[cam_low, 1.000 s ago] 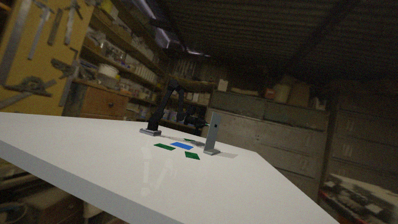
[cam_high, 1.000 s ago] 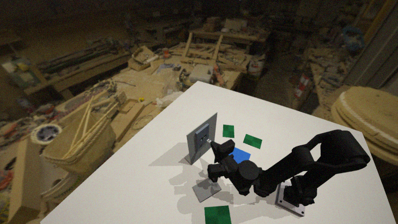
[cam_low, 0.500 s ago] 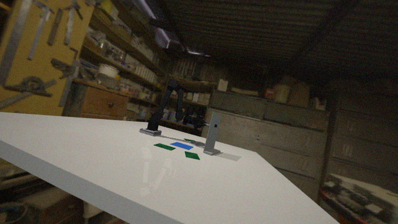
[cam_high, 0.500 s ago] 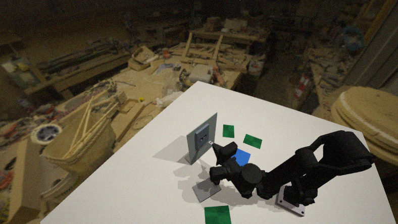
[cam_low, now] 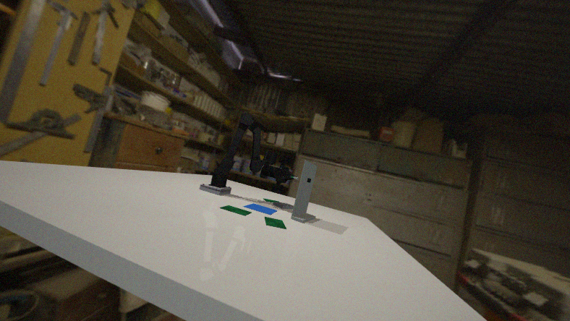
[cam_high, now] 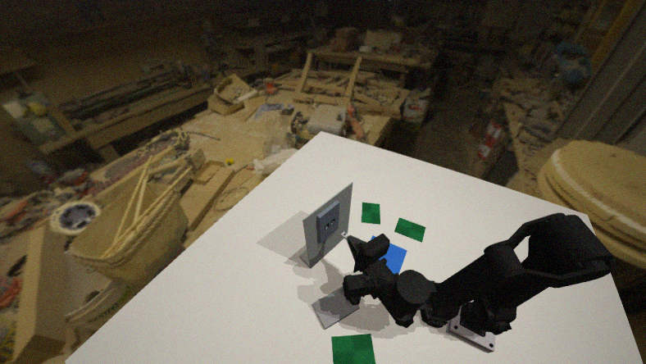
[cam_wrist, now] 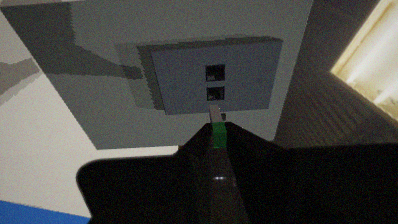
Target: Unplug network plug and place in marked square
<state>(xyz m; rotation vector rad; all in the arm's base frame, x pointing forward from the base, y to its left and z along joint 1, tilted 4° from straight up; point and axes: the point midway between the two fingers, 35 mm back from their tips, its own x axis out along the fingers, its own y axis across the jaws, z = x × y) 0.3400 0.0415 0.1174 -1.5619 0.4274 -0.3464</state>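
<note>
The plug, with a pale front end and a green part, is between the fingertips of my gripper. The gripper is shut on it, above the table. The upright grey panel carries a blue-grey socket block. Both openings in the block show dark and empty; the plug is outside them, in front of the panel. The tab cannot be made out. A blue square lies flat on the table, partly hidden by my arm in the top view.
Green patches lie around the blue square. A flat grey plate lies below my wrist. The panel stands on a foot. My arm's base is on the white table.
</note>
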